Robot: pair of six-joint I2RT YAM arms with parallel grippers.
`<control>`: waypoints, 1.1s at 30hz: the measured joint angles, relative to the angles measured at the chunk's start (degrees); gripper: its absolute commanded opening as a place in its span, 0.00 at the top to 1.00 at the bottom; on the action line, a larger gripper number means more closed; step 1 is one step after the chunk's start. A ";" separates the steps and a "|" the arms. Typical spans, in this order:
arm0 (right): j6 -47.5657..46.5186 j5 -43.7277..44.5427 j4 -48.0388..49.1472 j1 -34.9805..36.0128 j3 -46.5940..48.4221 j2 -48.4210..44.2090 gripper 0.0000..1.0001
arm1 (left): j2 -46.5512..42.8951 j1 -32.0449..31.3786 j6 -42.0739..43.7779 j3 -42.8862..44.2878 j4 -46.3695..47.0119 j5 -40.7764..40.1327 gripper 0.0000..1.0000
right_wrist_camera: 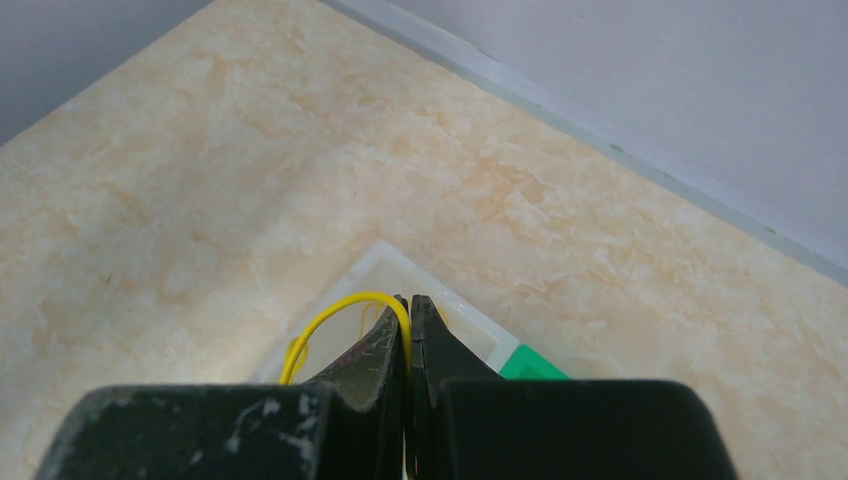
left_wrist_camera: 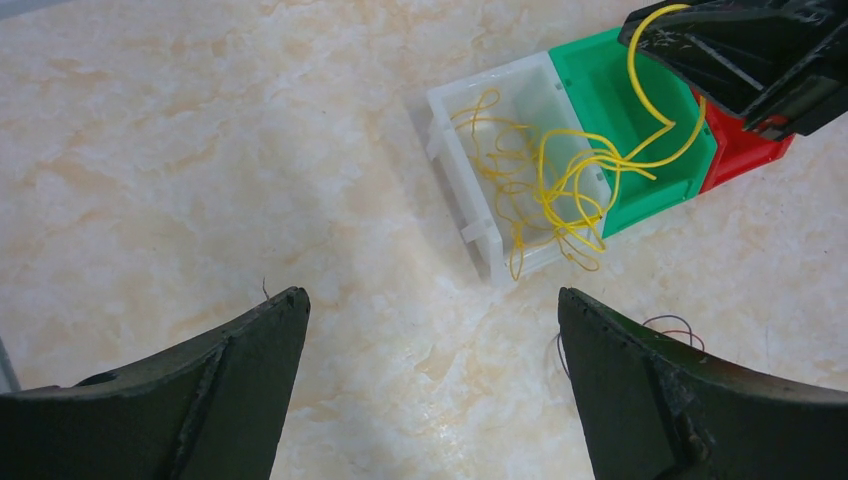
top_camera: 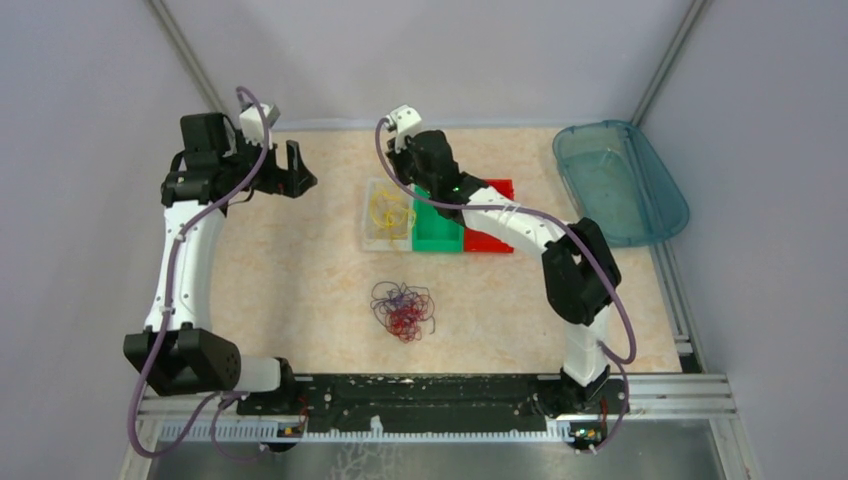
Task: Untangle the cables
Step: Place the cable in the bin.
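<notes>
A tangle of thin red and dark purple cables (top_camera: 402, 310) lies on the table's middle; a few of its loops (left_wrist_camera: 675, 326) show by my left gripper's right finger. Several yellow cables (left_wrist_camera: 545, 185) sit curled in a white bin (top_camera: 372, 236). My right gripper (right_wrist_camera: 408, 300) hangs over the white and green bins, shut on one yellow cable (right_wrist_camera: 325, 318) that arcs down into the white bin (left_wrist_camera: 452, 150). My left gripper (left_wrist_camera: 430, 300) is open and empty, raised over bare table at the back left (top_camera: 295, 170).
A green bin (top_camera: 437, 240) and a red bin (top_camera: 490, 242) stand in a row to the right of the white one. A teal plastic tub (top_camera: 620, 180) lies at the back right. Grey walls enclose the table on three sides.
</notes>
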 measured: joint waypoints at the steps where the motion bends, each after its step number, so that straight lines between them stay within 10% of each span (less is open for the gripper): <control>1: 0.00 0.02 -0.26 0.00 0.00 0.48 1.00 | 0.37 0.02 -0.15 0.00 0.00 0.28 0.01; 26: -3.56 2.64 -6.36 -1.22 22.16 9.55 1.00 | 2.05 0.33 -3.43 -1.20 3.65 4.33 0.01; 33: -3.39 2.64 -4.37 -1.22 12.00 9.11 1.00 | 2.05 0.35 -4.31 -1.90 4.28 5.38 0.01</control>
